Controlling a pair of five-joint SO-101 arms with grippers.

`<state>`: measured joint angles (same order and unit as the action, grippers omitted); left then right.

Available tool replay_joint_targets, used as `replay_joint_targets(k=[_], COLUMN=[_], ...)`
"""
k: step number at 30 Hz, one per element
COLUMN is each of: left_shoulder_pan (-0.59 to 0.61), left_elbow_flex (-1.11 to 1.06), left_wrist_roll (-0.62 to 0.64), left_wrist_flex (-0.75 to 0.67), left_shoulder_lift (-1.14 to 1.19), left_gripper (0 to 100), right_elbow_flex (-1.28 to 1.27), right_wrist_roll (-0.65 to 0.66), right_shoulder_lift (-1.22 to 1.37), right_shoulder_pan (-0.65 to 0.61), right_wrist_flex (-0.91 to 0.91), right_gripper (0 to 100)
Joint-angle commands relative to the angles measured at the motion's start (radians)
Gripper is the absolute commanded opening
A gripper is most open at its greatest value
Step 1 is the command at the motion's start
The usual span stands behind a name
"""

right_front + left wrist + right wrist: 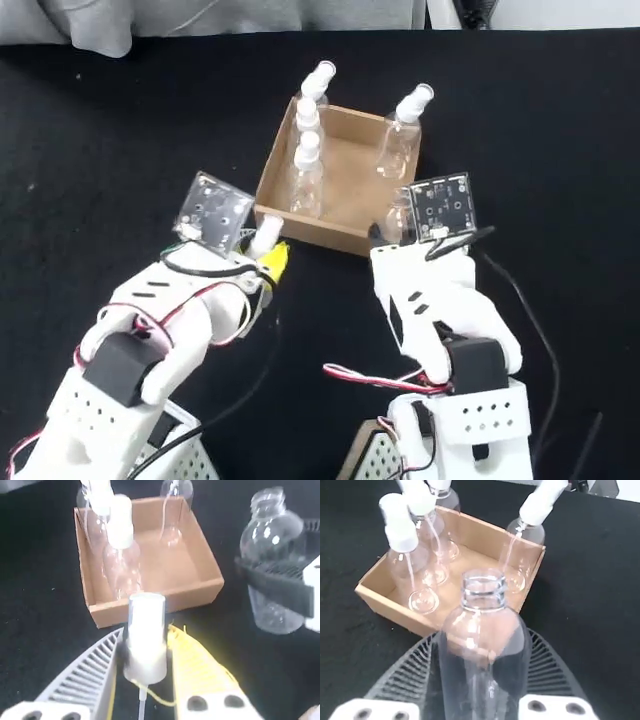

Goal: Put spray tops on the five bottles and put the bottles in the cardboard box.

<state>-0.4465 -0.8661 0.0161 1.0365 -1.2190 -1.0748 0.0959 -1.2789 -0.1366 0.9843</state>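
One box [320, 232] holds four capped bottles [306, 175], as I read it: three along one wall, one at the far corner. Right gripper [482, 652] is clamped around an uncapped bottle [481, 620] — upright, just outside the near wall. Left gripper [146, 635] pinches a spray top [146, 612] — near the box.

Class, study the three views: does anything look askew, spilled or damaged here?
Nothing looks spilled or broken. In the cardboard box, the far right corner bottle has its spray top sitting crooked, tilted sideways. The open bottle in the right gripper has no top yet; the left gripper holds a loose top.
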Motion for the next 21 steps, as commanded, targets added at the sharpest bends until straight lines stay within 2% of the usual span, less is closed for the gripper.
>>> replay_joint_targets(k=[1,4,11,21], left_shoulder_pan=[0.059,0.096,0.101,0.102], left_elbow_flex=[0.019,0.019,0.021,-0.084], left_wrist_roll=[0.057,0.077,0.133,0.133], left_wrist_flex=[-0.025,-0.025,-0.029,-0.201], left_shoulder_lift=[-0.066,-0.104,-0.166,-0.173], left_gripper=[3,3,3,3], right_elbow_flex=[0.008,0.015,0.007,-0.091], right_wrist_roll=[0.002,0.002,0.002,0.068], right_shoulder_lift=[-0.024,-0.024,-0.122,-0.344], right_shoulder_pan=[-0.026,-0.026,-0.069,-0.150], right_wrist_flex=[0.002,0.014,0.051,0.052], right_gripper=[13.4,13.4,13.4,13.4])
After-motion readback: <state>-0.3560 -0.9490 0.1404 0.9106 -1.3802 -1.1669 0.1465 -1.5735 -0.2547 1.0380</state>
